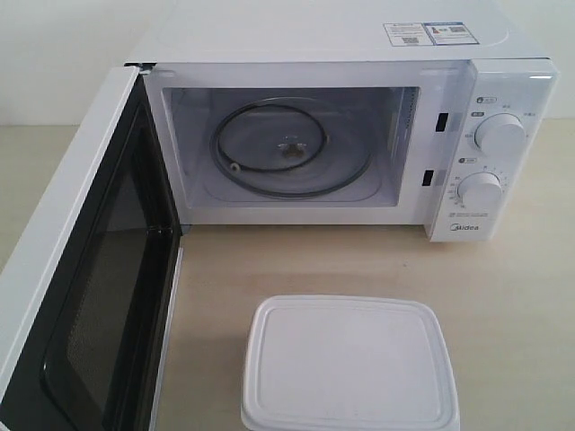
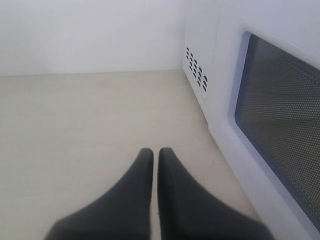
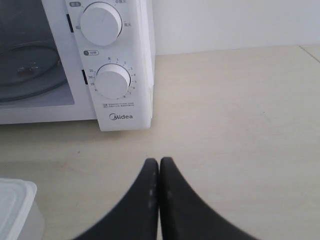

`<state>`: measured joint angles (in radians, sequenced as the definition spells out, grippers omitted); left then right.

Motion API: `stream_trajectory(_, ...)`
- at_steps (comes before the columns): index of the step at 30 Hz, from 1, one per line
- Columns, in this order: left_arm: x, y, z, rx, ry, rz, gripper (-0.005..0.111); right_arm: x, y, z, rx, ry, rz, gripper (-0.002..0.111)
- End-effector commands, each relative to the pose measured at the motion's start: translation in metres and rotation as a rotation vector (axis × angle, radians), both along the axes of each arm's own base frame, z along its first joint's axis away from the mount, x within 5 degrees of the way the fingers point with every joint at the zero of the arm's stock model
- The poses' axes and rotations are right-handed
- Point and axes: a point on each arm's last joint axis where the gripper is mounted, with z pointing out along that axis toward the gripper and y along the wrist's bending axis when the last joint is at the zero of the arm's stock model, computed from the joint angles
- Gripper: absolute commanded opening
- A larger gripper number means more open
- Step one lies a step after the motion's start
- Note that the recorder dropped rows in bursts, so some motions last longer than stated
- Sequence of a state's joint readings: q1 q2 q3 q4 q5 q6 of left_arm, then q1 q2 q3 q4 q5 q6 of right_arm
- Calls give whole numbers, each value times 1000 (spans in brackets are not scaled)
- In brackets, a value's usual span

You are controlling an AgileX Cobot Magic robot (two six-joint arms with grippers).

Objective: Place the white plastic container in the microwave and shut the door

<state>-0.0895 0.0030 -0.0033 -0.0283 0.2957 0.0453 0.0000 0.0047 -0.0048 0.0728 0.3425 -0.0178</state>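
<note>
Sitting on the tabletop point(image 1: 521, 296), the white plastic container point(image 1: 350, 364) faces the "Midea" microwave point(image 1: 341, 54).
Microwave at the tabletop's far edge, door point(image 1: 54, 269) swung wide; left gripper point(image 2: 155, 152) and right gripper point(image 3: 159, 162) pinched together, empty.

Black gripper point(image 3: 158, 166), fingers pressed together, over a pale table point(image 3: 240, 115). Ahead stands a white microwave point(image 3: 141, 55) with two dials point(image 3: 112, 81); a white container point(image 3: 12, 210) corner shows.

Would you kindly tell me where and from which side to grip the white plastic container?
Probably the right end of the white plastic container, just under its top rim, with the right hand coming from the right: it lies flat and closed, that end nearest that hand.
</note>
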Motion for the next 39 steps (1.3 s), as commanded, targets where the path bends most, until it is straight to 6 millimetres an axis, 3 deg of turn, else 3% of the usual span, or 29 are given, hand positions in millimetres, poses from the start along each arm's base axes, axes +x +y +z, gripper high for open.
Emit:
stream_trajectory(1,0,0,-1,-10,1,1,4,0,0,0,-1,-11,0,0)
stream_trajectory(27,0,0,-1,-10,1,1,4,1,0,4,-1,-56,-3,0)
stream_trajectory(39,0,0,-1,-10,1,1,4,1,-3,40,-70,-456,-31,0)
